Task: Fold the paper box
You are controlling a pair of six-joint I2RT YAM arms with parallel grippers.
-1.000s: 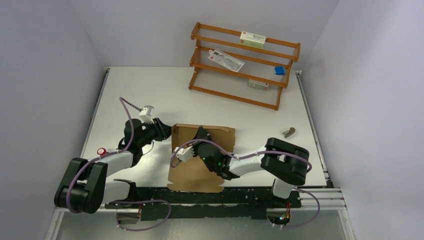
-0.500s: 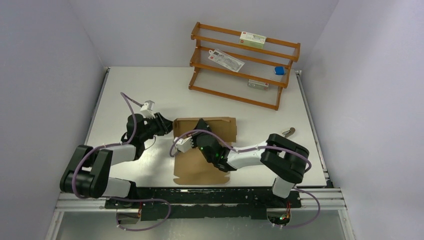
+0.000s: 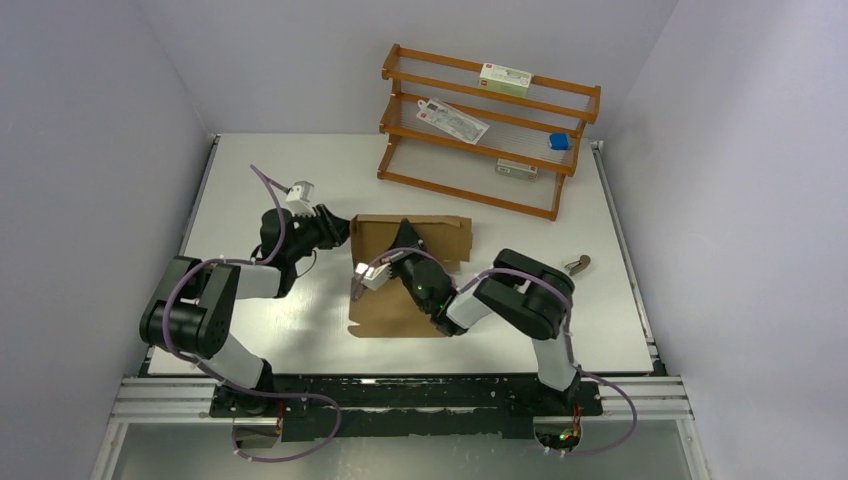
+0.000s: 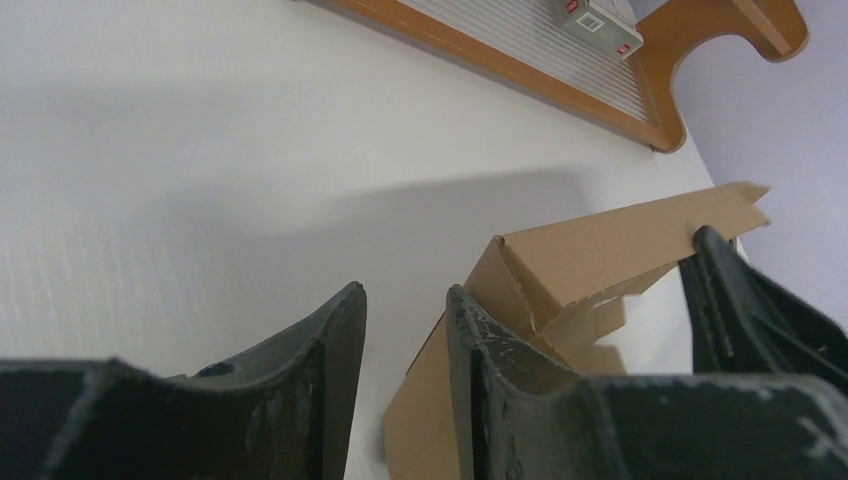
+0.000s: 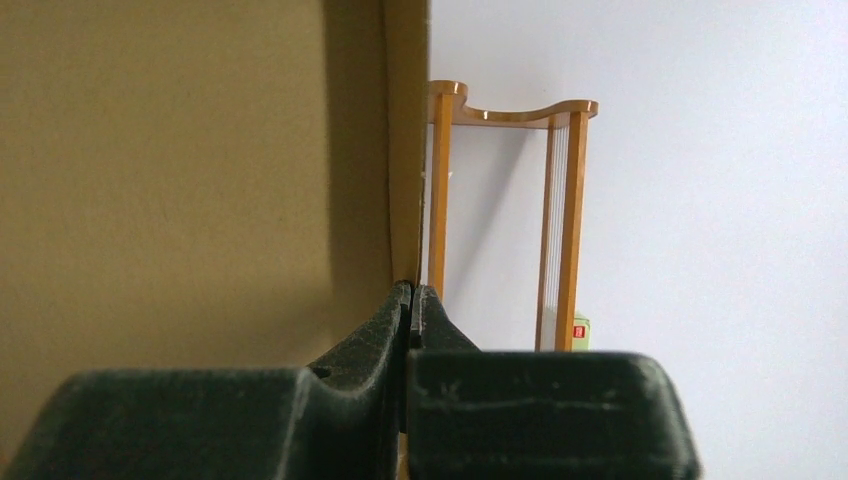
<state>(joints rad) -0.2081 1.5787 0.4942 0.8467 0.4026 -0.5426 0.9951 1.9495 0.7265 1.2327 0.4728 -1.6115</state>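
Altogether one paper box [image 3: 395, 315], one left pincer [image 4: 405, 298], one right pincer [image 5: 411, 290]

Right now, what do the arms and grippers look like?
The left arm and right arm have black joints and white links, each with a looping lilac cable and a white block at the wrist. The left gripper and right gripper have matte black tapered fingers; the left's look scuffed.

No legible text anywhere. Print on packages [image 3: 505, 77] in wooden rack [image 3: 465, 194] too small to read.
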